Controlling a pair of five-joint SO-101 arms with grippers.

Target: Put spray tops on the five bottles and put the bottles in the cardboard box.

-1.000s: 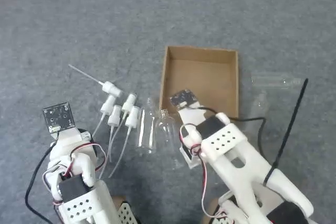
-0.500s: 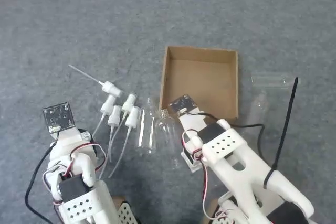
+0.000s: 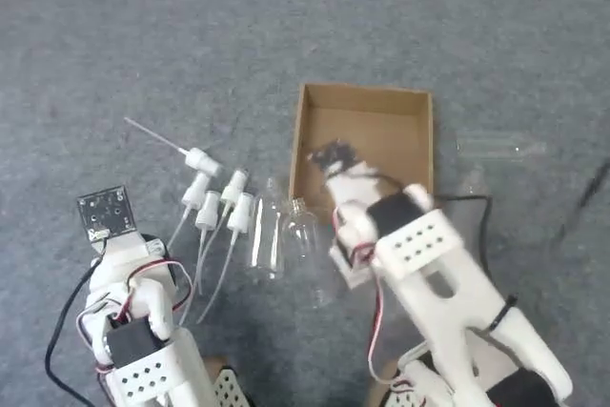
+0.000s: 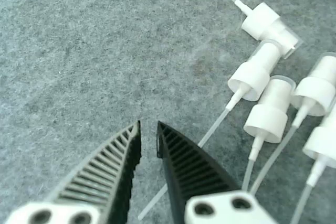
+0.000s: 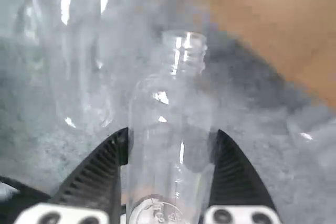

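Observation:
In the right wrist view a clear bottle (image 5: 168,103) lies lengthwise between my right gripper's (image 5: 169,135) black fingers, which hug its sides near the base, its open neck pointing at the cardboard box (image 5: 273,19). From above, that bottle (image 3: 305,231) is hidden under the right arm (image 3: 410,245), by the box's near side. Two other clear bottles lie beside it. Several white spray tops (image 3: 217,199) with long tubes lie further left. My left gripper (image 4: 148,125) hovers slightly open over bare carpet, the spray tops (image 4: 262,72) off to one side.
Two more clear bottles (image 3: 496,148) (image 3: 470,188) lie on the carpet right of the box. The box stands with nothing in it. A black cable (image 3: 581,207) swings at the right. The left arm (image 3: 133,312) sits at the near left corner.
The right arm's upper part has swung farther toward the box, and its black cable has whipped to the right. The left arm, spray tops and box have stayed put.

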